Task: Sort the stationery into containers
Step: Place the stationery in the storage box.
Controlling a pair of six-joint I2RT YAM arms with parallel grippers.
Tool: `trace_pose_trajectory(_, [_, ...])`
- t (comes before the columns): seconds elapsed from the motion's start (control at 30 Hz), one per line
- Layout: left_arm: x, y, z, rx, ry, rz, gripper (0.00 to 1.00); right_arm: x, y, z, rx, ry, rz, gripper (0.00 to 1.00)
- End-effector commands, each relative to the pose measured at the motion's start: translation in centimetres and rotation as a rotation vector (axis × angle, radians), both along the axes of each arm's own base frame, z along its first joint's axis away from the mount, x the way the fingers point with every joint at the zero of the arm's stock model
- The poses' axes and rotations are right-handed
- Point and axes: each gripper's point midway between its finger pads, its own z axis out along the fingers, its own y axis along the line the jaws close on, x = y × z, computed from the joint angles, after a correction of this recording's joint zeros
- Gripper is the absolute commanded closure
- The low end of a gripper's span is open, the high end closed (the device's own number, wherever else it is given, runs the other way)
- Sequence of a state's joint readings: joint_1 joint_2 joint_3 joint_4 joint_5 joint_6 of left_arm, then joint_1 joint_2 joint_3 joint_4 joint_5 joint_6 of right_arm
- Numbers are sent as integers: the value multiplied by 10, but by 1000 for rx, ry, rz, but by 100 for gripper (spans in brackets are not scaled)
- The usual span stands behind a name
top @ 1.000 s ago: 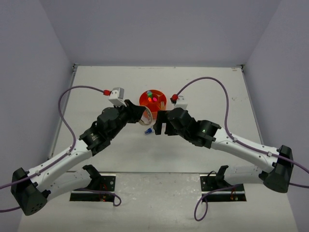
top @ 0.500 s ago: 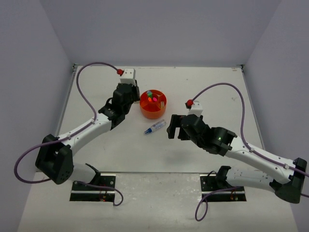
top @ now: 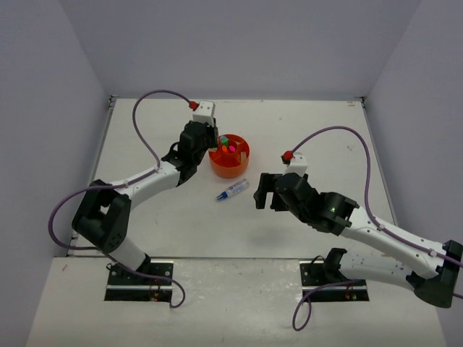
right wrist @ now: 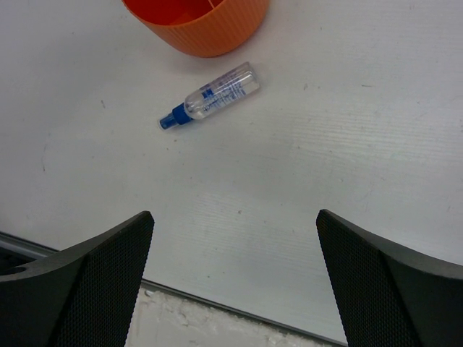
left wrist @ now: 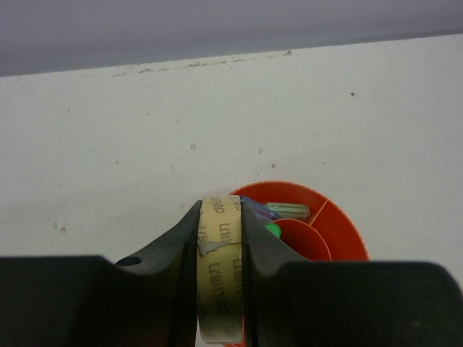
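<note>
Tape roll (left wrist: 219,289) in L end effector (left wrist: 219,210).

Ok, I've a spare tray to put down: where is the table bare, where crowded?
Free: the far strip between back wall and orange organizer; the near patch between blue-tipped bottle and the table's front edge. Crowded: around the organizer, with the left gripper holding a tape roll at its rim and the open right gripper near the bottle.
</note>
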State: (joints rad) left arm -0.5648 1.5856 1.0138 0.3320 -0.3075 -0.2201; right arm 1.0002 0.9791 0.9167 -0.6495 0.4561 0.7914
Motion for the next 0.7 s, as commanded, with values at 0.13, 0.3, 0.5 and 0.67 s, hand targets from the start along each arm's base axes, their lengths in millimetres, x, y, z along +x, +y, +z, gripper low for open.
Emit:
trace_pose_trajectory(0.13, [20,3,22,-74,-98,72,100,3,-9,-5,-37,-13,-21,3])
trace_pose_trajectory(0.3, [19,7,7,-75,-86,97,100,3,-8,-7,-41,-8,-20,3])
trace_pose_trajectory(0.5, [18,6,-8,-87,-61,94,100,3,-7,-8,-43,-2,-14,3])
trace_pose_trajectory(0.67, [14,6,-12,-95,-54,87,87,2,-6,-10,-46,3,-14,3])
